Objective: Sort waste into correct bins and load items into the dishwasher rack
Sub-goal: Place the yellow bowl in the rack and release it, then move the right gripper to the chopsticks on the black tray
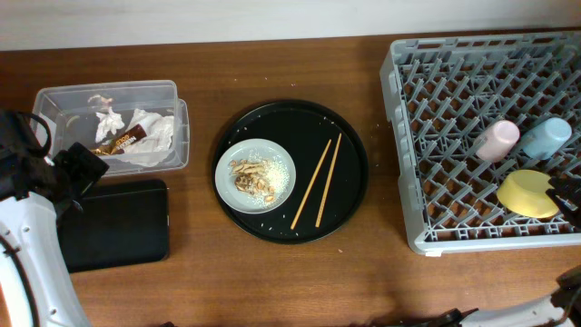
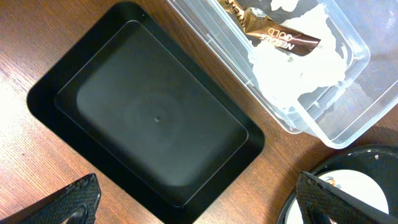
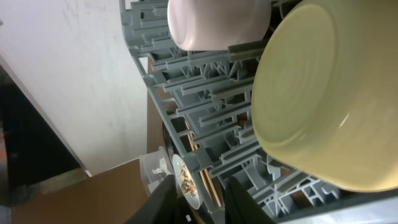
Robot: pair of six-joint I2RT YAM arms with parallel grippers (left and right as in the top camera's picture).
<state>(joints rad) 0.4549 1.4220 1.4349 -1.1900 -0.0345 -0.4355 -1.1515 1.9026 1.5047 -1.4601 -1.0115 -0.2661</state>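
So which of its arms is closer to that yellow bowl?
Right. The right gripper is just beside the yellow-green bowl in the dishwasher rack; the left gripper hovers over the shallow black tray across the table.

Yellow-green bowl [image 3: 323, 99] in rack [image 3: 205, 106] — pink cup [image 3: 214, 22] beside

You'll find pale grey plate [image 1: 281, 173] dead centre, brown scraps [image 1: 251, 178] and rice on it. Chopsticks [image 1: 311, 183] at its 3 o'clock, parallel, slanted. Clear tub [image 1: 45, 95] at 10 o'clock holds tissue [image 1: 150, 136] and wrapper [image 1: 123, 143]. Black tray [image 1: 118, 222] at 8. Rack [image 1: 427, 136] at 3 carries pink cup [image 1: 497, 141], blue cup [image 1: 546, 138] and yellow-green bowl [image 1: 527, 194].
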